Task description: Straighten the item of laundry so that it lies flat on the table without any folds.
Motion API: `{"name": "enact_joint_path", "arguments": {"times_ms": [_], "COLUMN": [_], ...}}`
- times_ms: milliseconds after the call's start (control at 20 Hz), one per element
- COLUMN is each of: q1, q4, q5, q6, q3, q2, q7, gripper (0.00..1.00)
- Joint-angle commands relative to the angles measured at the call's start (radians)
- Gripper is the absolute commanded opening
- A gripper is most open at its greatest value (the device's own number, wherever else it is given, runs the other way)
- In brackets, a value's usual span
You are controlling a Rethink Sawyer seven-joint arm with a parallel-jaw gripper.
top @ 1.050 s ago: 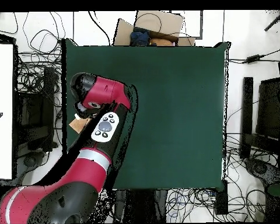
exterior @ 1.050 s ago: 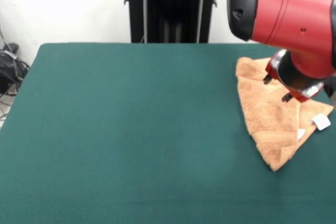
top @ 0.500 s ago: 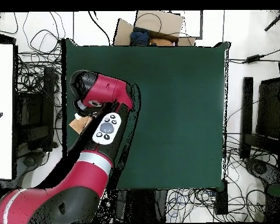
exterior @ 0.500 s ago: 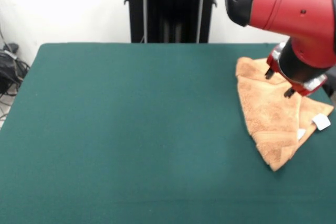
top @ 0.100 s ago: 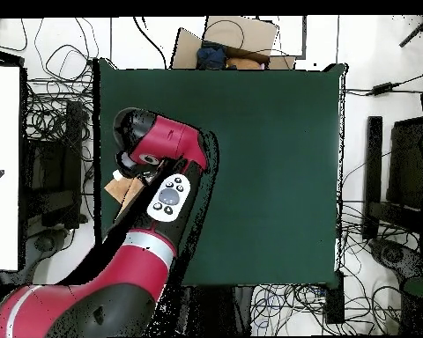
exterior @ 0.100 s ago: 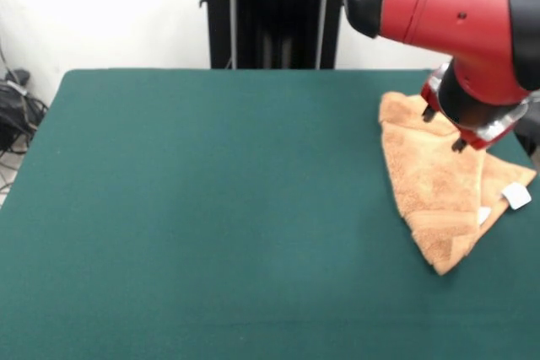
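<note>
Towel (exterior @ 0.100 s ago: 439, 196) folded into a triangle

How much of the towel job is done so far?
Nothing is done yet: the towel lies folded into a triangle near the table edge, white tag showing. The gripper hovers over its far corner. Opening it out flat is all left.

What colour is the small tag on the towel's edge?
White; the tag on the orange-tan towel shows best in the front view.
</note>
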State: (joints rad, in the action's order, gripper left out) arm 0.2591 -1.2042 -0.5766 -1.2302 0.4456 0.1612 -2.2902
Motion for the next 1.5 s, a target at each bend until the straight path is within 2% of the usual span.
{"name": "enact_joint_path", "arguments": {"times_ms": [50, 300, 450, 600, 1000, 1500], "q1": [0.044, 0.044, 0.018, 0.007, 0.01, -0.003], "q4": [-0.161, -0.205, -0.236, -0.277, -0.33, -0.273], "q5": [-0.032, -0.003, 0.03, 0.036, -0.02, 0.013], "q6": [0.106, 0.101, 0.138, 0.141, 0.289, 0.378], "q3": [-0.109, -0.104, -0.111, -0.128, -0.214, -0.249], "q2": [-0.004, 0.028, 0.031, 0.048, 0.001, -0.077], "q7": [-0.246, -0.178, -0.079, -0.03, -0.026, -0.075], "gripper": [1.0, 1.0, 1.0, 1.0, 1.0, 1.0]}}
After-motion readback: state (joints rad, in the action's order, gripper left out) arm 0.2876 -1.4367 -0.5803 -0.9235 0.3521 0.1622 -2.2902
